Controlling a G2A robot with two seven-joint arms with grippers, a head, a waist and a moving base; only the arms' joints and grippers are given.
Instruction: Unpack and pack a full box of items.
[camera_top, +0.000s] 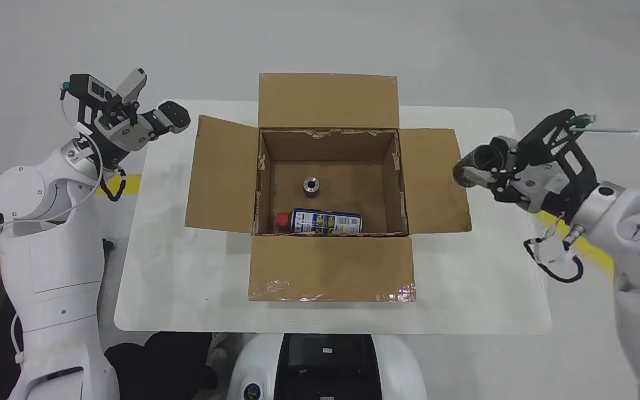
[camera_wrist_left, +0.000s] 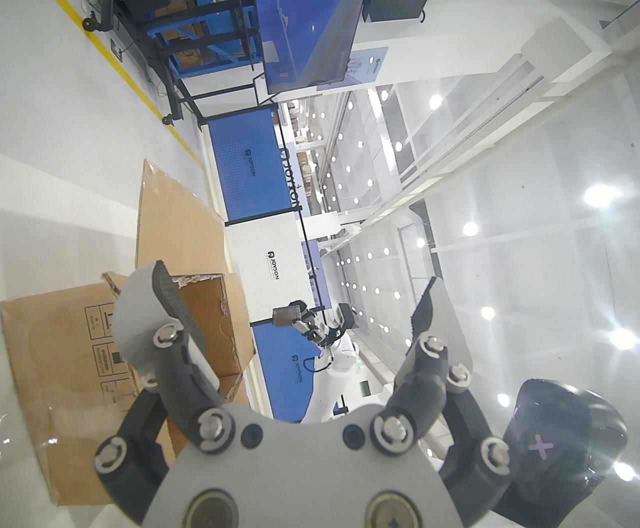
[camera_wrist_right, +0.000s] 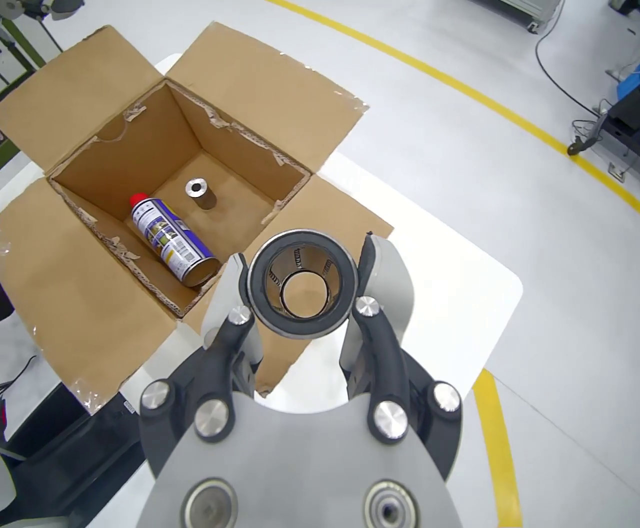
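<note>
An open cardboard box (camera_top: 331, 258) stands in the middle of the white table. Inside lie a blue spray can (camera_top: 325, 221) with a red cap and a small metal cylinder (camera_top: 311, 184); both also appear in the right wrist view, the spray can (camera_wrist_right: 170, 240) and the metal cylinder (camera_wrist_right: 200, 194). My right gripper (camera_wrist_right: 303, 280) is shut on a hollow metal bearing sleeve (camera_wrist_right: 303, 282), held above the box's right flap (camera_top: 436, 180). From above, the sleeve (camera_top: 468, 170) hangs at the flap's outer edge. My left gripper (camera_wrist_left: 295, 295) is open and holds nothing, raised beyond the table's far left corner (camera_top: 160, 118).
The box's flaps are folded out on all sides and cover much of the table (camera_top: 480, 290). Bare table shows at the near right and along the left edge. A yellow floor line (camera_wrist_right: 445, 80) runs past the table on the right.
</note>
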